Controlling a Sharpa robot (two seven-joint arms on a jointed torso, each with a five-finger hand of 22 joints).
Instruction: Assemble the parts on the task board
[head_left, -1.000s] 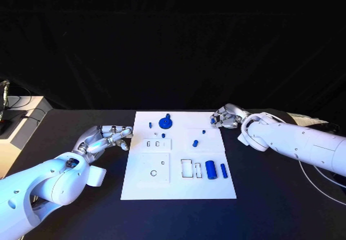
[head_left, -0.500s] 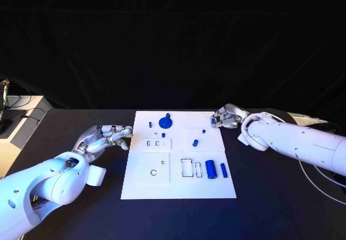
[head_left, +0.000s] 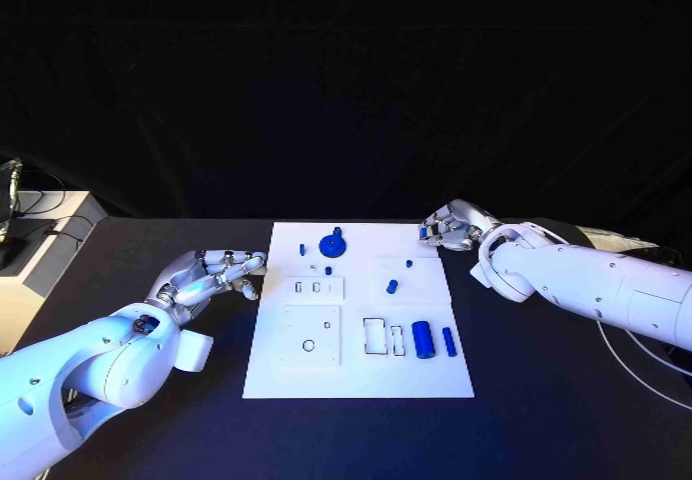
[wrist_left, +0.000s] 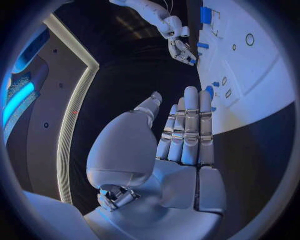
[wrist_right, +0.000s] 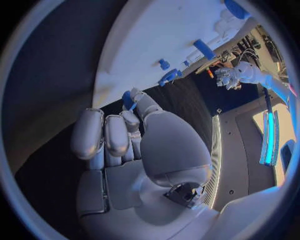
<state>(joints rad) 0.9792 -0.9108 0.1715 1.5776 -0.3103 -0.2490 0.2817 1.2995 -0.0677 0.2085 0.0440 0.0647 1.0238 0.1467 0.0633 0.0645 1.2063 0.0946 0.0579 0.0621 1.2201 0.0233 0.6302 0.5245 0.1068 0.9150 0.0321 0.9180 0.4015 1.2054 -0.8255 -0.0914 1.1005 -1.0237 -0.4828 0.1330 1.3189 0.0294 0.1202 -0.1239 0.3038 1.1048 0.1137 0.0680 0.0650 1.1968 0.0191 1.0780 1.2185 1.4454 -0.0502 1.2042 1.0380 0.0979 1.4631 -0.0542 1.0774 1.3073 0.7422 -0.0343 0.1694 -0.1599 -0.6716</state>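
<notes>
The white task board (head_left: 361, 365) lies in the middle of the black table. On it are a round blue part (head_left: 332, 243), small blue pegs (head_left: 391, 286), a thick blue cylinder (head_left: 421, 338) and a slim blue bar (head_left: 447, 341). My left hand (head_left: 216, 275) hovers beside the board's left edge with its fingers (wrist_left: 187, 125) straight and nothing in them. My right hand (head_left: 450, 230) hovers at the board's far right corner, fingers curled in. In the right wrist view a small blue part (wrist_right: 128, 100) sits pinched between its thumb and a finger.
A pale cabinet (head_left: 29, 265) with cables stands off the table's left side. Bare black table (head_left: 548, 400) lies to the right of the board and in front of it.
My right hand has drifted slightly towards the far side of the table, still holding the small part. The left hand and the parts on the board have not moved.
</notes>
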